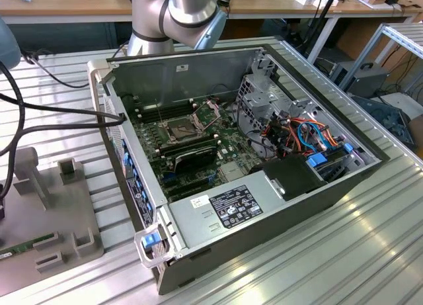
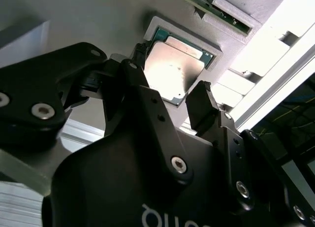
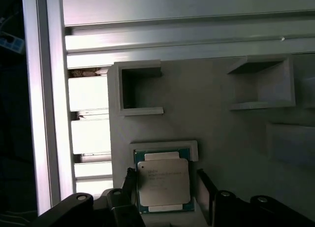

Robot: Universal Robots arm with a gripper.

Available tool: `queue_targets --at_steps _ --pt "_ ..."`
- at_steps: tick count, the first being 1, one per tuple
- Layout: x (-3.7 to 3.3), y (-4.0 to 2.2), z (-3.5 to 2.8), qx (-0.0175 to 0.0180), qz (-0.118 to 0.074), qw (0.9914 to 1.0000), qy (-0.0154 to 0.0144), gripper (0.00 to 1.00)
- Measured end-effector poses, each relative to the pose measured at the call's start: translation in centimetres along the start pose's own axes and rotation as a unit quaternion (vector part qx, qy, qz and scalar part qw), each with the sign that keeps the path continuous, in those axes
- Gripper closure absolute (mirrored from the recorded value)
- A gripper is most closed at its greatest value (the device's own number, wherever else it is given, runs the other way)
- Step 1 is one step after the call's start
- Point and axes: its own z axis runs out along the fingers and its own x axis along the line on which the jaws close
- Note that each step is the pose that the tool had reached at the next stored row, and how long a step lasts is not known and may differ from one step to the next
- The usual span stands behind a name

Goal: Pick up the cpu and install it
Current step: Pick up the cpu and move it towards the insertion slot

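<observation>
The work stood at the pick-up step, with nothing yet taken. In the first wrist view the cpu (image 3: pixel 163 181) lay flat, dull silvery top upward, in a shallow square pocket of the grey holder (image 3: pixel 221 118). The holder rested on the slatted metal counter (image 3: pixel 172 13). The jaws were released and straddled the chip, one dark tip just beside each of two opposite edges. Whether either tip touched the chip could not be told, but nothing was gripped, and the chip looked seated in its pocket rather than lifted.

In the exterior view the holder sat at that view's left, beside the open computer case (image 1: pixel 185 53) and apart from it. Inside the case lay the motherboard (image 1: pixel 228 149), with the dark square socket (image 1: pixel 180 128) near its middle, well apart from the holder. A metal frame beside the socket seemed to stand raised, though this was hard to make out. The arm (image 1: pixel 178 14) showed at the far side of the case.

By this reading, the installation itself had not begun, and the task was in its early part. The next move seemed to call for an even, gentle closing on the chip's two free edges, square to them. The thin part would then need to rise level, clear of the pocket's raised lip, without tipping or slipping.
</observation>
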Motion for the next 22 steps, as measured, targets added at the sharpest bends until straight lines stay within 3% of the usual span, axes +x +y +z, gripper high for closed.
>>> queue_targets --at_steps 22 --pt "0.09 -0.02 0.58 0.0001 0.0 1.0 0.0 0.4"
